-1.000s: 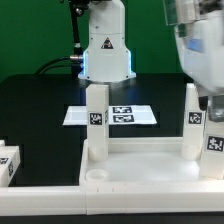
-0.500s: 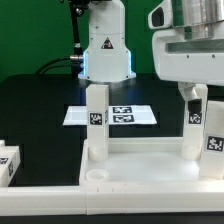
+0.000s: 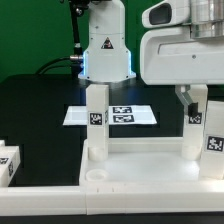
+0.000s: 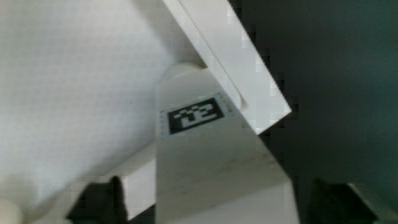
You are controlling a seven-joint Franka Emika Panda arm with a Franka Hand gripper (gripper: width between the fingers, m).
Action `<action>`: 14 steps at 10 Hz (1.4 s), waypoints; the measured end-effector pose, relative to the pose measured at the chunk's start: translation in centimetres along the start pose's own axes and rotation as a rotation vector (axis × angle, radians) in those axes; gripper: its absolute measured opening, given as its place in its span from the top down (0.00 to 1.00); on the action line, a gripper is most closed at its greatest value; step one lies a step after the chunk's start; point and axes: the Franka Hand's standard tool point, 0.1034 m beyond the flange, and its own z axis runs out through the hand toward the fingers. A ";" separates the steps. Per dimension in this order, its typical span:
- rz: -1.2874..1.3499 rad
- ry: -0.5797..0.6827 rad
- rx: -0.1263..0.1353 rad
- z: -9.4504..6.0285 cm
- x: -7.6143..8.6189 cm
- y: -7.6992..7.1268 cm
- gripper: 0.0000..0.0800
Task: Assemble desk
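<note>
In the exterior view the tabletop panel (image 3: 140,168) lies flat on the dark surface (image 3: 40,110). The left leg (image 3: 95,120) stands upright at its corner on the exterior view's left, and the right leg (image 3: 192,130) stands upright toward the right. My jaws sit around the top of the right leg.

In the wrist view that leg and its tag (image 4: 199,112) run between my two fingers (image 4: 102,200), one on each side. Whether the pads press it yet I cannot tell. My judgement is to centre the leg first, then clamp squarely on its flat faces. I should hold it vertical and work it about its own axis — no levering against the panel rim.
</note>
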 end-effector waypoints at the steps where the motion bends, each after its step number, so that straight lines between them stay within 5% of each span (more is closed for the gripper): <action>1: 0.010 0.000 0.000 0.0 0.0 0.0 0.54; 5: 0.390 -0.003 -0.006 0.0 0.1 0.4 0.64; 8: 0.912 -0.051 0.027 0.1 -0.1 0.2 0.64; 13: 1.013 -0.056 0.025 0.1 -0.4 -0.1 0.63; 14: 0.871 -0.051 0.027 0.1 -0.4 -0.1 0.37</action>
